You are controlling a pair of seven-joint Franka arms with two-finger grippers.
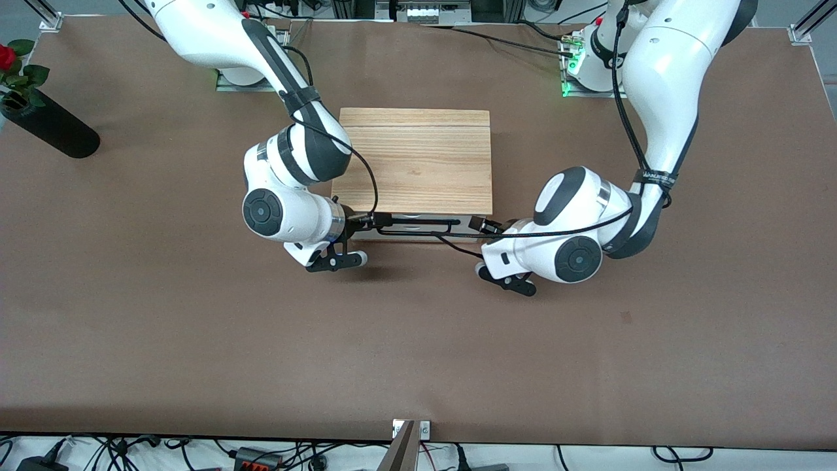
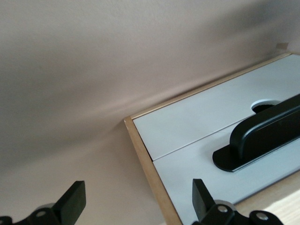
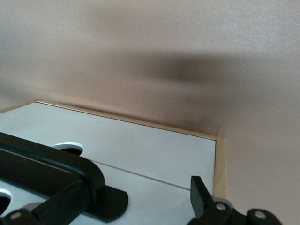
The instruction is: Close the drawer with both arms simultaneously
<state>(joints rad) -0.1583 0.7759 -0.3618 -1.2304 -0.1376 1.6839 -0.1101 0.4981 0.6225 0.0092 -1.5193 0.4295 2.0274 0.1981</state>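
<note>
The light oak cabinet box [image 1: 418, 157] stands mid-table. The drawer's white front panel [image 1: 402, 235] with its black bar handle [image 1: 418, 226] faces the front camera and sits close against the box. My right gripper [image 1: 358, 222] is at the handle's end toward the right arm's side. In the right wrist view it [image 3: 133, 201] is open, with the handle's foot [image 3: 105, 201] between its fingers. My left gripper [image 1: 484, 226] is at the other end of the drawer front. In the left wrist view it [image 2: 138, 204] is open and straddles the box's wooden side edge [image 2: 145, 164], beside the handle [image 2: 262, 136].
A black vase [image 1: 49, 124] with a red rose lies at the right arm's end of the table, far from the front camera. A camera post [image 1: 405, 445] stands at the table's near edge. Brown tabletop [image 1: 418, 340] stretches in front of the drawer.
</note>
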